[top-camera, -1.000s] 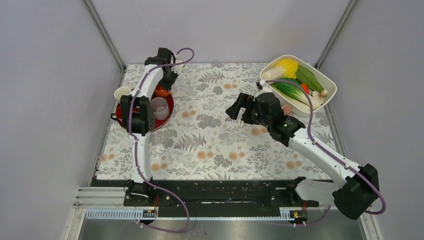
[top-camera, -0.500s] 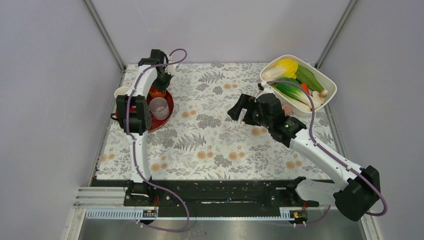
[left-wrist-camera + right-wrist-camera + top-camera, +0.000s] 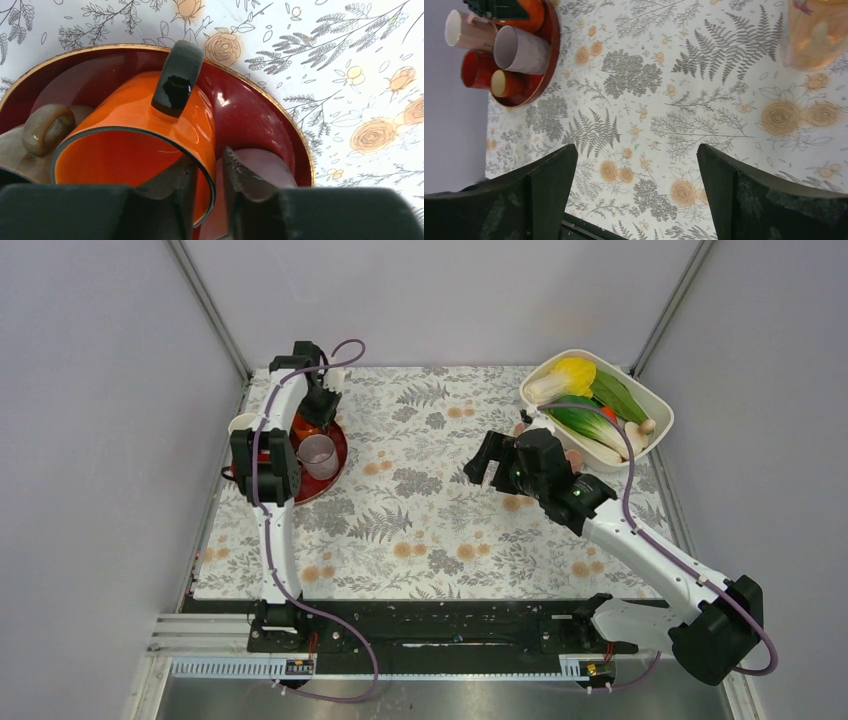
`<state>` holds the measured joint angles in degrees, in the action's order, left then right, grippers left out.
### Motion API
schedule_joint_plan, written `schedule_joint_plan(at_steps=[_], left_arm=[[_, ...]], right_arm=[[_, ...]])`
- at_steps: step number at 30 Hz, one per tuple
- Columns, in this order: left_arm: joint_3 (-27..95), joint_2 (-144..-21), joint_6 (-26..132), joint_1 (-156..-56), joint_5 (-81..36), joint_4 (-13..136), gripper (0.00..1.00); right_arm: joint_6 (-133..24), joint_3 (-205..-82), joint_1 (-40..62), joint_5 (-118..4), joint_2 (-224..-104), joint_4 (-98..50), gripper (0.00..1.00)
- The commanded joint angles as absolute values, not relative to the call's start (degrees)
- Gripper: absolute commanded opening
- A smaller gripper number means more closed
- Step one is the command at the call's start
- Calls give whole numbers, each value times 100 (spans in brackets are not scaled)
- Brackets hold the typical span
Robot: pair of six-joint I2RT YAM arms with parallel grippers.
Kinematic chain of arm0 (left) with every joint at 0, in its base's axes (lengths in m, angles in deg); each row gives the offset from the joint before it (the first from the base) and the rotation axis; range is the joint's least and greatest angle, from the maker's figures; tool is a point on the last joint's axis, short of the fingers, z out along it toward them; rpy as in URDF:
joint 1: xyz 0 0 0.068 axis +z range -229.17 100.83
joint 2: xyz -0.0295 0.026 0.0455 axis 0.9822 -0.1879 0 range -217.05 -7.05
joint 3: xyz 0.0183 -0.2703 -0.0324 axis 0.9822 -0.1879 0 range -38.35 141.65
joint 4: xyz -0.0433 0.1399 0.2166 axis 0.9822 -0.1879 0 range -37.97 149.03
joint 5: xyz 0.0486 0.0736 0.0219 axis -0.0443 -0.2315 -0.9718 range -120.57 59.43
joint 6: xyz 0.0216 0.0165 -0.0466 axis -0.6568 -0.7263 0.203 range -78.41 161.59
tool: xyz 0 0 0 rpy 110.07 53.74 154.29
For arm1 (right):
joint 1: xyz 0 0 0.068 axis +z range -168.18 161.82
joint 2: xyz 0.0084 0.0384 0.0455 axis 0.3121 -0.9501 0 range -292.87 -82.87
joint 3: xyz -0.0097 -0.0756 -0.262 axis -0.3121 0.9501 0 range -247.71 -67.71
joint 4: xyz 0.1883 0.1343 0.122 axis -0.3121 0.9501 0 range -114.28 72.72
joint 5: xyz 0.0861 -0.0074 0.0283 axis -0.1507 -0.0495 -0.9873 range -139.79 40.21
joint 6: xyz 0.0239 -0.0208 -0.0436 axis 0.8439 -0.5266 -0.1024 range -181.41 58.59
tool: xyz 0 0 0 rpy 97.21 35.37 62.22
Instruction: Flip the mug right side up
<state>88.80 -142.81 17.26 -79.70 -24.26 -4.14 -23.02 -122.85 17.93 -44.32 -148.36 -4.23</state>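
The pale pink mug [image 3: 243, 425] sits at the left rim of the dark red tray [image 3: 338, 452], its whitish inside showing; it also shows in the right wrist view [image 3: 466, 31]. My left gripper [image 3: 314, 412] is not on it. It is opening at the rim of a glossy orange mug [image 3: 145, 115] with a black handle, one finger inside and one outside. A tan-looking handle [image 3: 47, 127] lies just left of the orange mug. My right gripper [image 3: 482, 455] is open and empty above the floral cloth, mid-right.
The tray also holds a greyish-mauve mug [image 3: 318, 454], a glossy red mug [image 3: 474, 70] and a small brown-orange cup [image 3: 504, 84]. A white tub of vegetables [image 3: 600, 405] stands at the far right. A translucent peach cup [image 3: 819, 30] stands near the right arm.
My left gripper has shifted a little to the left over the tray with the orange mug. My right gripper has drawn slightly right, towards the tub.
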Motion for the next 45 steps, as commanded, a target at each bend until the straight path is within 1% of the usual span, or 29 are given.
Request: schedule_joint_plan(at_steps=[1, 3, 4, 6, 7, 9, 11, 13, 16, 17, 19, 20, 24, 26, 31, 33, 35, 36, 37, 38, 40, 42, 45], left_arm=[[9029, -14269, 1742, -7917, -2394, -345, 35], [8895, -14011, 1753, -7917, -2279, -151, 47], [8835, -13864, 1758, -7917, -2239, -59, 50], [8762, -13581, 1773, -7917, -2129, 73, 54], [8752, -13452, 1776, -7917, -2073, 103, 56], [8739, -13192, 1771, -7917, -1867, 108, 59], [8643, -12856, 1737, -7917, -1535, 119, 61], [8490, -12523, 1740, -7917, -1283, 148, 64], [8163, -12054, 1779, -7925, -1014, 184, 67], [8059, -11892, 1812, -7927, -927, 191, 69], [7864, -11592, 1912, -7938, -762, 191, 71], [7764, -11440, 1958, -7942, -703, 188, 73], [7242, -10851, 2095, -7947, -534, 193, 76], [6970, -10583, 2090, -7950, -481, 181, 76], [6482, -10090, 2018, -7947, -441, 130, 76], [6343, -9991, 1994, -7948, -424, 136, 76], [6276, -9968, 1993, -7944, -435, 131, 76], [6259, -9961, 2003, -7949, -442, 129, 76], [6249, -9963, 2018, -7947, -438, 130, 76], [6245, -9970, 2029, -7946, -439, 133, 76], [6255, -9985, 2067, -7946, -427, 136, 76], [6255, -10002, 2085, -7950, -405, 133, 76], [6233, -10005, 2072, -7948, -428, 135, 76]], right_arm=[[-2500, -12868, 1832, -3567, -14702, 314, 100], [-2595, -13112, 1830, -3160, -14718, 704, 100], [-2640, -13249, 1830, -2946, -14727, 918, 100], [-2650, -13530, 1837, -2297, -14750, 1394, 99], [-2617, -13650, 1833, -1917, -14763, 1654, 97], [-2493, -13848, 1793, -1076, -14755, 2103, 92], [-2395, -13900, 1603, -588, -14710, 2382, 87], [-2453, -13850, 1114, -765, -14643, 2406, 85], [-2965, -13778, 141, -1726, -14753, 2097, 84], [-3150, -13852, -107, -1885, -14898, 2065, 86], [-3501, -14124, -436, -2046, -15305, 2128, 96], [-3665, -14259, -582, -2160, -15557, 2182, 99], [-4128, -14811, -1065, -2879, -16583, 2330, 99], [-4433, -15079, -1128, -3114, -17039, 2392, 99], [-4986, -15814, -1262, -2943, -17967, 2767, 99], [-5426, -15936, -1273, -3015, -18177, 2684, 95], [-5885, -16098, -1274, -3176, -18404, 2709, 88], [-6069, -16183, -1274, -3219, -18518, 2721, 82], [-6307, -16239, -1274, -3213, -18632, 2715, 79], [-6484, -16288, -1274, -3193, -18740, 2721, 72], [-6769, -16380, -1274, -3225, -18923, 2720, 64], [-6976, -16448, -1274, -3395, -19047, 2743, 58], [-7159, -16482, -1272, -3962, -19154, 2735, 59]])
